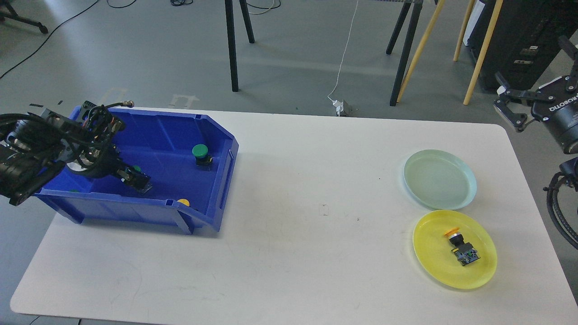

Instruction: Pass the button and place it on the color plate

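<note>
A blue bin stands at the table's left. My left gripper is low inside it, over a green button of which only a sliver shows; its dark fingers cannot be told apart. Another green button sits near the bin's right wall, and a yellow button peeks over the front wall. A yellow plate at the right holds an orange-capped button. A pale green plate behind it holds nothing. My right gripper is open and empty, raised past the table's far right corner.
The white table is bare between the bin and the plates. Black stand legs and wooden poles rise from the floor behind the table. A dark cabinet stands at the back right.
</note>
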### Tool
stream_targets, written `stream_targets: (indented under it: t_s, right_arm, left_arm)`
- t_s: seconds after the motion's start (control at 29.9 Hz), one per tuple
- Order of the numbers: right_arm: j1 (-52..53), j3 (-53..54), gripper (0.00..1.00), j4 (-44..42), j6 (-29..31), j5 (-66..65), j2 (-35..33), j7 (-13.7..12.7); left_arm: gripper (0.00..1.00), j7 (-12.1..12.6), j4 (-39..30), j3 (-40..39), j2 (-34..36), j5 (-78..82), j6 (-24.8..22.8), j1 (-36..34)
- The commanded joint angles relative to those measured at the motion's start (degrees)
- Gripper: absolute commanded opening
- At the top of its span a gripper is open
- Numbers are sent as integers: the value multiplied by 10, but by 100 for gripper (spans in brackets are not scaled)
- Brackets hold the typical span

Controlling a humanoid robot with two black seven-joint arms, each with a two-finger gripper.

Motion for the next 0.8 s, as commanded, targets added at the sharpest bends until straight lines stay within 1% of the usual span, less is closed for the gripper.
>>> stream_targets:
  t_s: [0.0, 0.07, 0.17, 0.23, 0.3, 0.33, 0.4, 0.43, 0.63, 0.7, 0.77]
  right_arm:
    - [-3, 0, 100, 0, 0, -1, 0, 0]
    - [-7, 0, 100, 0, 0, -2, 0, 0]
    - [-14, 0, 100, 0, 1, -2, 1, 0]
    - [-19, 1, 100, 0, 4, -2, 1, 0]
    - [-22, 2, 100, 1, 4, -2, 0, 0]
    - [-24, 3, 100, 1, 4, -2, 0, 0]
    - [-24, 3, 100, 0, 4, -2, 0, 0]
    - [-24, 3, 100, 0, 4, -2, 0, 0]
    - [-24, 2, 100, 0, 4, -2, 1, 0]
    - [-24, 2, 100, 0, 4, -2, 1, 0]
    - [-24, 3, 100, -1, 4, -2, 0, 1]
  left_arm:
    - [79, 0, 0, -1, -1, 0, 0, 4]
    - [70, 0, 0, -2, -6, -1, 0, 3]
    - [60, 0, 1, 0, -9, 0, 0, 4]
    - [58, 0, 1, -1, -9, -2, 0, 5]
    - [53, 0, 0, 0, -9, -1, 0, 4]
    - [46, 0, 1, 0, -8, 0, 0, 5]
    - [16, 0, 1, 2, -7, 2, 0, 5]
    - [7, 0, 0, 2, -6, 2, 0, 5]
    - [5, 0, -6, -1, -5, 1, 0, -3]
    - [5, 0, -24, -16, -1, -12, 0, -17]
    - [5, 0, -61, -38, 19, -63, 0, -48]
